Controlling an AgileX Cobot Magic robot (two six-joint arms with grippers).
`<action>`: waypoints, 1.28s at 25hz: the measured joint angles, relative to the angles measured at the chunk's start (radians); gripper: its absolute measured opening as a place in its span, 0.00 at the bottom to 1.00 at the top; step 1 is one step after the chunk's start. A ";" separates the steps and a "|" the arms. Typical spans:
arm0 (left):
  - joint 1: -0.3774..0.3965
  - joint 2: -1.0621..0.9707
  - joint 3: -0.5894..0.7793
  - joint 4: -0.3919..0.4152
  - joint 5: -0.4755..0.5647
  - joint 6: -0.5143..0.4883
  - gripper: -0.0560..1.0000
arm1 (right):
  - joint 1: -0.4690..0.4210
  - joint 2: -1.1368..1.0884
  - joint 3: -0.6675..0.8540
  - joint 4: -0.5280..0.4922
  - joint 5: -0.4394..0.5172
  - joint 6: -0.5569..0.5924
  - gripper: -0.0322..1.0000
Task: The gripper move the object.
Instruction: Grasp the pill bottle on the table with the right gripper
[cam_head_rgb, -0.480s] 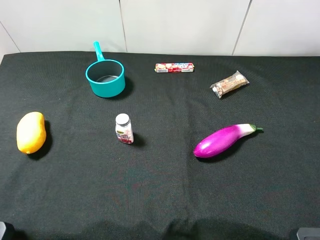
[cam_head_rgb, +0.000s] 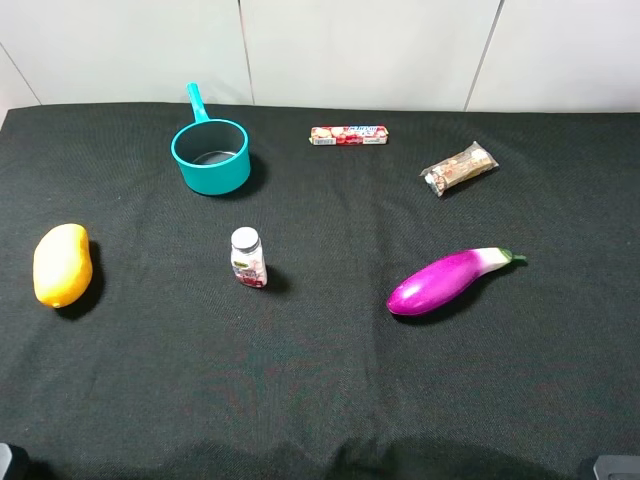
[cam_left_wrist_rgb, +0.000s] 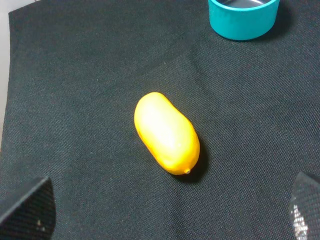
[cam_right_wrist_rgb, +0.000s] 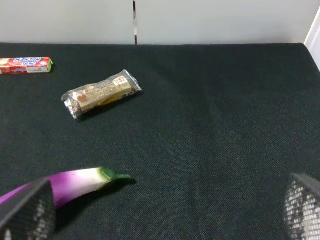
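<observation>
Nothing has moved in the last half second. The small bottle (cam_head_rgb: 247, 257) stands upright on the counter (cam_head_rgb: 330, 400), left of centre, untouched. Left gripper (cam_left_wrist_rgb: 165, 220) and right gripper (cam_right_wrist_rgb: 165, 217) both gape wide and empty at the near edge. Task likely not started.

Looks like a lab test setup: a black cloth-covered tabletop (cam_head_rgb: 320, 400) against a bare white panelled wall (cam_head_rgb: 360, 50).
</observation>
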 joint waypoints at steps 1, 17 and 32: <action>0.000 0.000 0.000 0.000 0.000 0.000 0.99 | 0.000 0.000 0.000 0.000 0.000 0.000 0.70; 0.000 0.000 0.000 0.000 0.000 0.000 0.99 | 0.000 0.000 0.000 0.000 0.000 0.000 0.70; 0.000 0.000 0.000 0.000 0.000 0.000 0.99 | 0.000 0.260 -0.107 0.073 -0.007 -0.070 0.70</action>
